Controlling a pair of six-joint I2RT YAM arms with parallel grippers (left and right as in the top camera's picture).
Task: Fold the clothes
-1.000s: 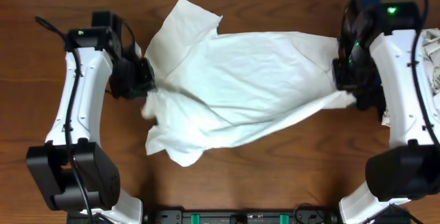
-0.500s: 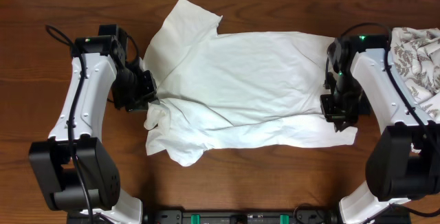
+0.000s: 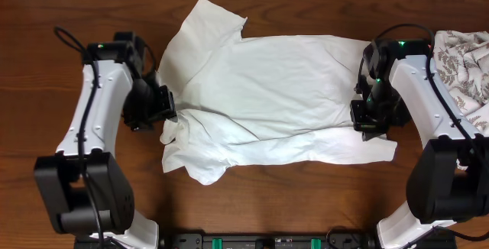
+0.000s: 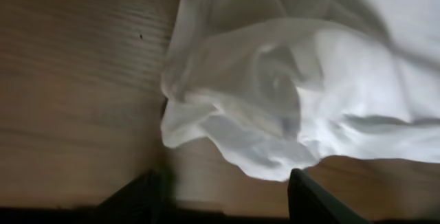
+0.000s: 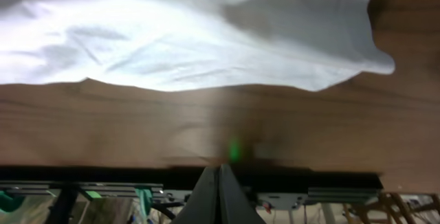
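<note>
The white T-shirt [image 3: 267, 88] lies spread across the middle of the table, with its near edge folded over and a crumpled sleeve at the lower left. My left gripper [image 3: 164, 110] is open and empty at the shirt's left edge. In the left wrist view its fingers [image 4: 227, 196] straddle bare wood just short of the bunched cloth [image 4: 275, 93]. My right gripper [image 3: 369, 119] sits at the shirt's right hem. In the right wrist view its fingers [image 5: 220, 193] are shut together with nothing between them, and the hem [image 5: 206, 38] lies flat beyond them.
A grey-patterned white cloth [image 3: 462, 62] lies heaped at the right edge behind my right arm. A black rail [image 3: 267, 241] runs along the table's front edge. Bare brown wood [image 3: 290, 195] shows in front of the shirt.
My right gripper has let go of the hem and moved toward the front; the shirt's right side now lies flat. My left gripper has moved lower and toward the front. The patterned cloth came further into view.
</note>
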